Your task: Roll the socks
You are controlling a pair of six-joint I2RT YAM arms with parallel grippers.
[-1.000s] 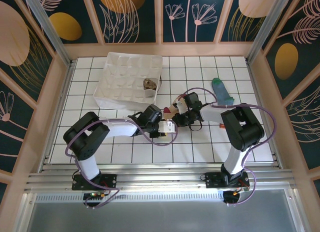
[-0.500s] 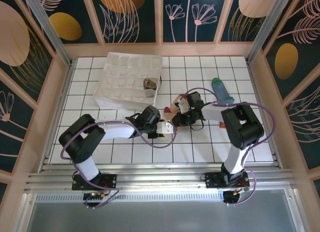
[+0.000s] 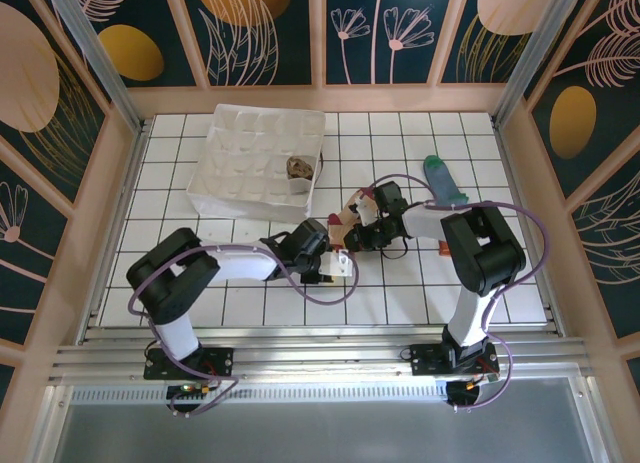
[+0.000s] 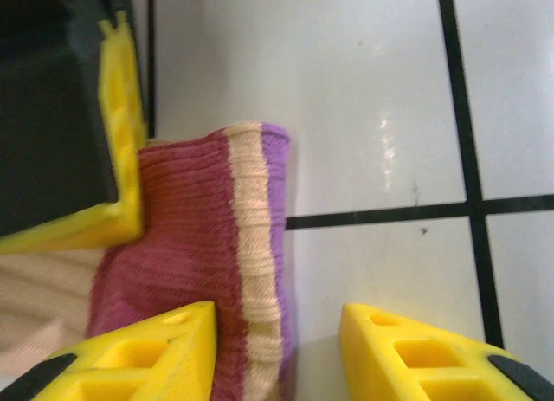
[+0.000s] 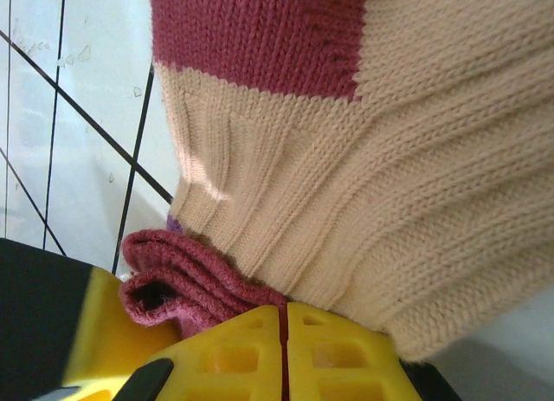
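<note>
The beige sock (image 3: 342, 215) lies near the middle of the bench (image 3: 213, 310). The right end effector (image 5: 281, 319) is closed, pinching its dark red fabric; the left end effector (image 4: 277, 319) is open, its fingers (image 4: 407, 349) either side of the striped cuff (image 4: 260, 245).

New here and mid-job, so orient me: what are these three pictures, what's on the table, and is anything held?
Two robot arms work at a tiled table. The overhead picture looks down from behind them; the other two come from a camera on each wrist. A blue-grey sock lies to the right; an argyle sock sits in the white divided box. Between the arms is the beige sock: the right gripper is closed on its fold, apparently pinching it; the left gripper is open at the striped cuff.
</note>
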